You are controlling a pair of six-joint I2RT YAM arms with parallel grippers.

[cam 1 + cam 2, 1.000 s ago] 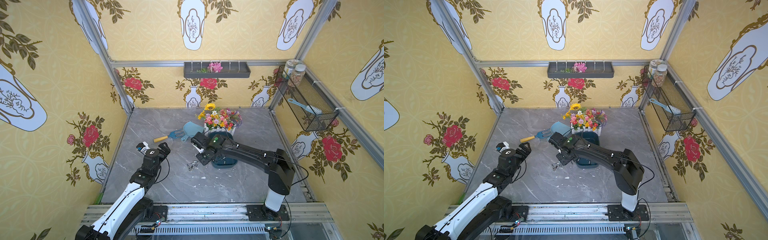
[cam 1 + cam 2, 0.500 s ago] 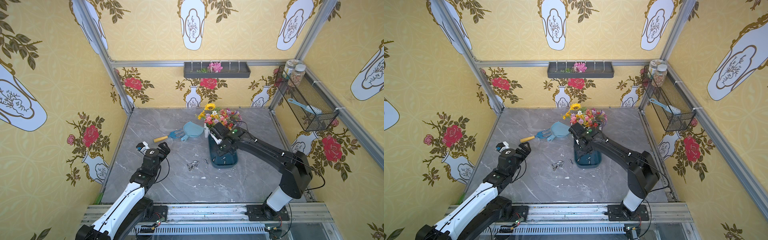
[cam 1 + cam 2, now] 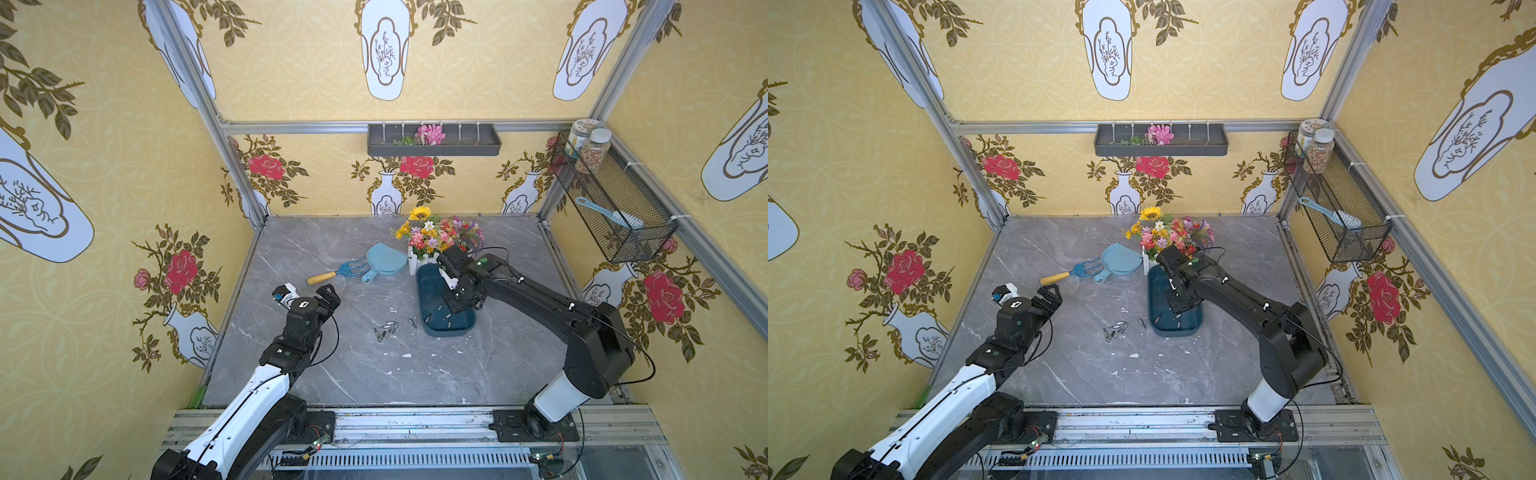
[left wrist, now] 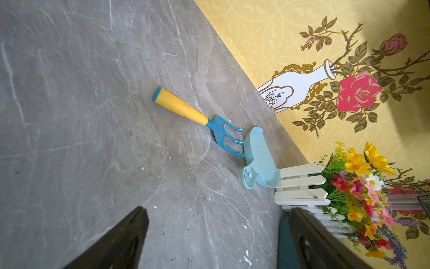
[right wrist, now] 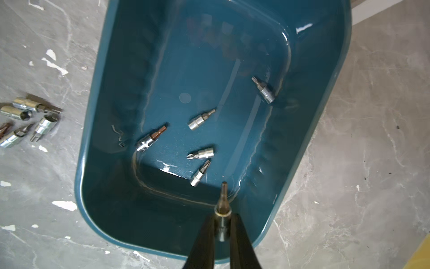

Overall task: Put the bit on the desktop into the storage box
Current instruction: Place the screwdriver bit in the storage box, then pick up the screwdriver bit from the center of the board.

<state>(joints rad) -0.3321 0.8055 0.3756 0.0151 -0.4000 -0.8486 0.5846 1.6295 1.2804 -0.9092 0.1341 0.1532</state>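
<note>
In both top views the left pincer (image 3: 306,291) hangs over the near left part of the desktop (image 3: 332,374); its two fingers are wide apart and hold nothing; the right pincer (image 3: 454,306) hangs over the storage box (image 3: 426,291), which sits right of the middle, just in front of the flowers (image 3: 438,237); a little heap of bits (image 3: 386,328) lies on the desktop just left of the box; one lone bit (image 3: 412,322) lies between the heap and the box; a garden fork (image 3: 332,274) and a light blue dustpan (image 3: 384,262) lie further back.

In the left wrist view the two black fingers (image 4: 121,242) stand far apart with bare desktop between them; the fork's prongs reach the dustpan.

In the right wrist view the right pincer is clamped tight on one held bit (image 5: 223,207), up in the air over the box, inside its rim; five bits in the box (image 5: 201,120) lie on its floor; the heap lies outside on the desktop.
</note>
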